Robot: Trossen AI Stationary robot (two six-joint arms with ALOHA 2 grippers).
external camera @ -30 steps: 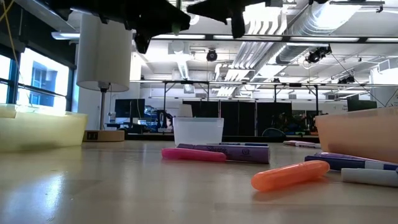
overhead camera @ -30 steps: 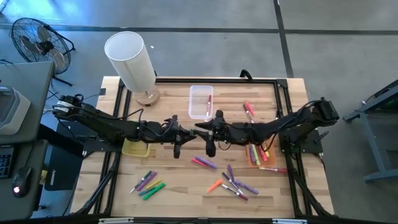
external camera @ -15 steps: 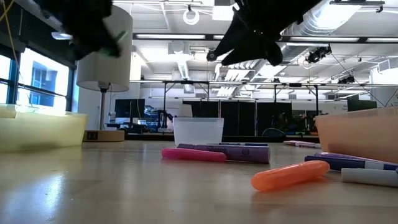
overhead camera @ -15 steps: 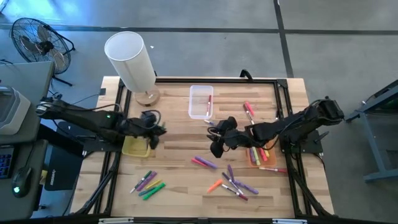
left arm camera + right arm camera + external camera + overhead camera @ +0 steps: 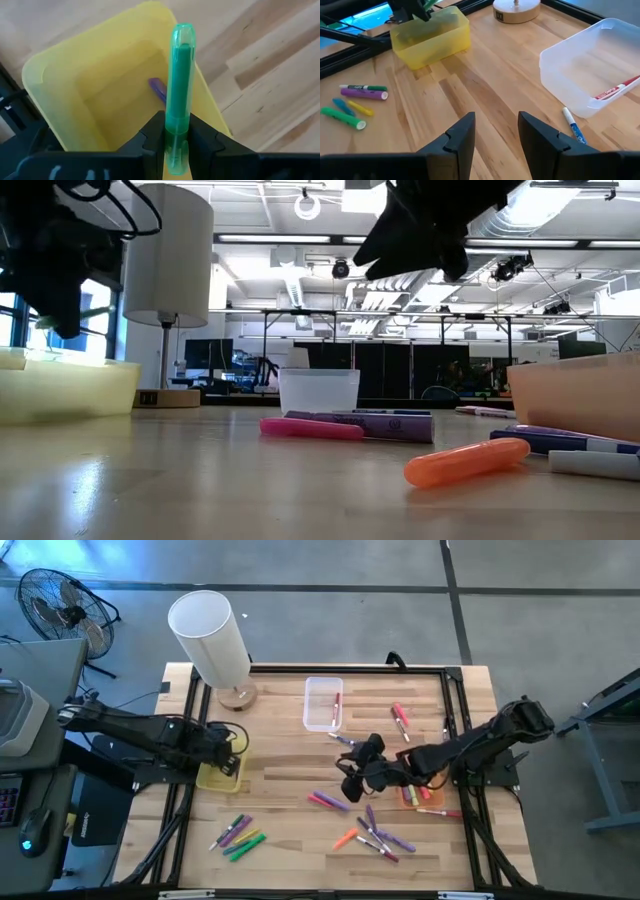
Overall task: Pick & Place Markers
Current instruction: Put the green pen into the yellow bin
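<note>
Left hand [image 5: 177, 145] sits over the yellow bin [image 5: 218, 777], arm reaching in low from the surface's [image 5: 290, 755] left edge. Its fingers are clamped on a green marker [image 5: 179, 90] near one end; the capped end sticks out over the bin's open top. A purple marker [image 5: 158, 90] already lies on the bin floor.

Right hand [image 5: 492, 131] hangs above the middle of the surface, right of the yellow bin, arm stretched in from the right edge. Fingers parted, nothing between them, bare wood below.

Clear bin [image 5: 323, 704] stands past the yellow bin toward the far edge, just beside the lamp base [image 5: 238, 695]. It holds a red-and-white marker [image 5: 617, 87]; its print is too small to read. A blue-tipped white marker [image 5: 572, 125] lies just outside the clear bin's wall.

Orange bin [image 5: 418, 790] is at the right, well apart from the yellow bin, with several markers in it.

Loose markers: small green/purple/yellow cluster [image 5: 238, 835] just in front of the yellow bin near the front edge; pink and purple pair [image 5: 328, 802] under the right hand; a larger scatter [image 5: 375, 835] front-centre; two red-pink ones [image 5: 401, 718] right of the clear bin.

Open wood runs between the yellow bin and the clear bin, and between the yellow bin and the pink pair. A black frame borders the surface.
</note>
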